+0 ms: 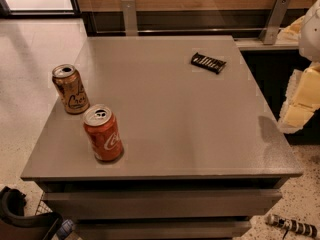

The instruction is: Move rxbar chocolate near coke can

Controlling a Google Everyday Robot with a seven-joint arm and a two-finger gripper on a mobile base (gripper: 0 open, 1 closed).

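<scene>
The grey table [180,129] fills most of the frame, a broad squarish slab with a matte, faintly speckled top and straight edges. Its whole middle and lower right lie bare. Pale speckled floor [30,49] runs along its left side.

At the right edge of the frame, just off the table's right side, hangs the gripper [299,104], cream-coloured and blocky. Whether it is spread or closed I cannot tell.

Toward the lower left corner stands the coke can [103,133], a red cylinder with white script and a silver top, upright near the front edge. Just behind it, upper left, stands a tan can [71,89].

The rxbar chocolate [208,62] lies flat in the upper right of the tabletop. It is thin, black and rectangular with rows of white lettering, well apart from both cans.
</scene>
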